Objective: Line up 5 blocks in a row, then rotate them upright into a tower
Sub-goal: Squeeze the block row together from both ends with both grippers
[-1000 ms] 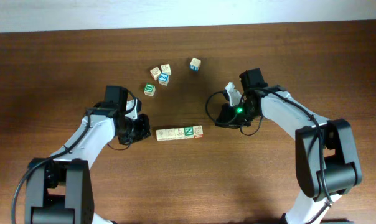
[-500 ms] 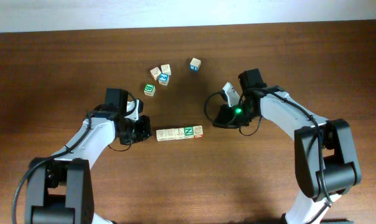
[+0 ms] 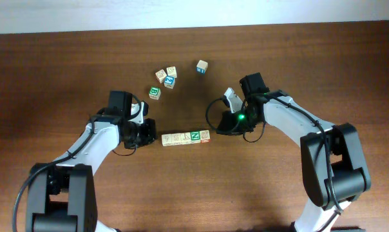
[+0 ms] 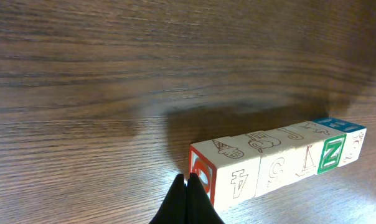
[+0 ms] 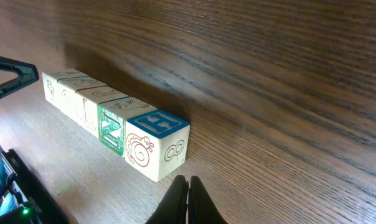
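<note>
Right gripper [image 5: 188, 188] nearer 5 blocks [image 3: 185, 137], jaws closed

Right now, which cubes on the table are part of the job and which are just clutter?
Job: row of five blocks; left gripper and right gripper, both shut near its ends.
Clutter: four clustered cubes; lone cube apart from them.

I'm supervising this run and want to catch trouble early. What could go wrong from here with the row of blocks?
1. The left gripper and right gripper are shut to thin tips at opposite ends of the row of five blocks. Unjoined cubes pushed off-centre may buckle apart rather than turn together.
2. A wide swing might carry the row into the loose blocks beyond it.
</note>
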You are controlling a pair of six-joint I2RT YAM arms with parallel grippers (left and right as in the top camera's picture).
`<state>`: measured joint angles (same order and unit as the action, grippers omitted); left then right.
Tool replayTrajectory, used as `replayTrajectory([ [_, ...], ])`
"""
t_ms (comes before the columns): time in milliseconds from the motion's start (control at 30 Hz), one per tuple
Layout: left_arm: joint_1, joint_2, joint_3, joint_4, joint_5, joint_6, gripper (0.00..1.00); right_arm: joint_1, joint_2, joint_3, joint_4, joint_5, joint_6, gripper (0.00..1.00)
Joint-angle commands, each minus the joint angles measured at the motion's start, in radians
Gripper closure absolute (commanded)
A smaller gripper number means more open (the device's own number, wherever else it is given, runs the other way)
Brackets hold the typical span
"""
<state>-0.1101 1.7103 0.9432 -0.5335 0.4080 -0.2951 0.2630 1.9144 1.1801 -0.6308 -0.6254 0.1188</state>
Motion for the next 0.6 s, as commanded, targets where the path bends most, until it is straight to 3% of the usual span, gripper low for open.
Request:
replayTrajectory([
  [0, -0.035, 0.008, -0.008, 0.003, 0.012, 0.021, 1.00, 0.005, 0.005, -0.004, -0.001, 0.008, -0.014, 0.96],
  [567, -0.045, 0.008, -0.008, -0.009, -0.045, 0.019, 1.00, 0.005, 0.006, -0.004, -0.005, 0.008, -0.006, 0.96],
])
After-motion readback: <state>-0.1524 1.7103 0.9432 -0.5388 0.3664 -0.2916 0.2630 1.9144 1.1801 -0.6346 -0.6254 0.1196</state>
